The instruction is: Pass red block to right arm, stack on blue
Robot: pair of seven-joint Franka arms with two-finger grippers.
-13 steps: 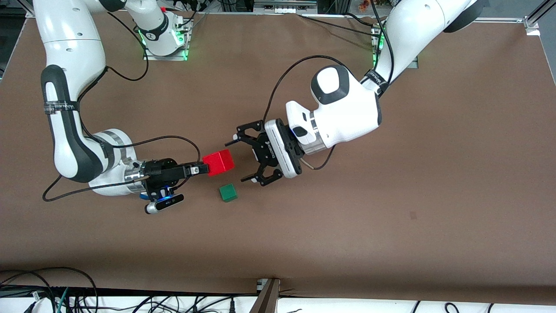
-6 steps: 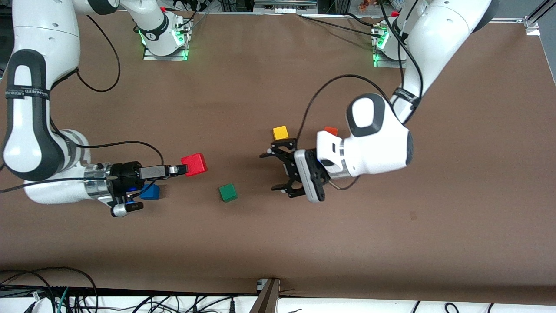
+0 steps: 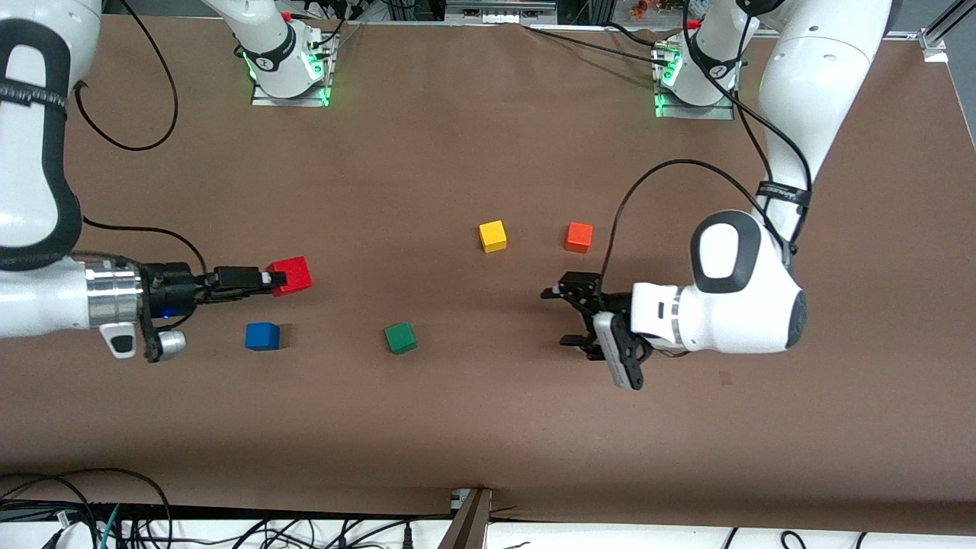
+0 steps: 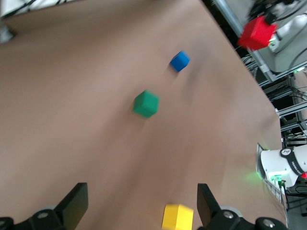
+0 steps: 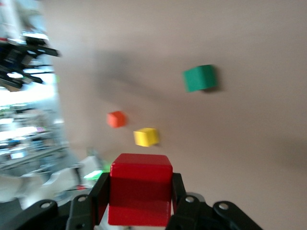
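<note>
Small bright red cube [image 3: 290,275]: plain glossy faces, pinched in right claw [image 3: 268,278], aloft above brown counter [image 3: 457,427] near small blue cube [image 3: 262,336]; left claw [image 3: 568,316] spread, empty, above counter.

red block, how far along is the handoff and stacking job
Done: the handoff. The right gripper is shut on the red block, and the left gripper is open and empty, toward its own arm's end of the table. In hand: the block is held in the air, not over the blue cube. Left: bring it above the blue cube, set it down and release.
</note>
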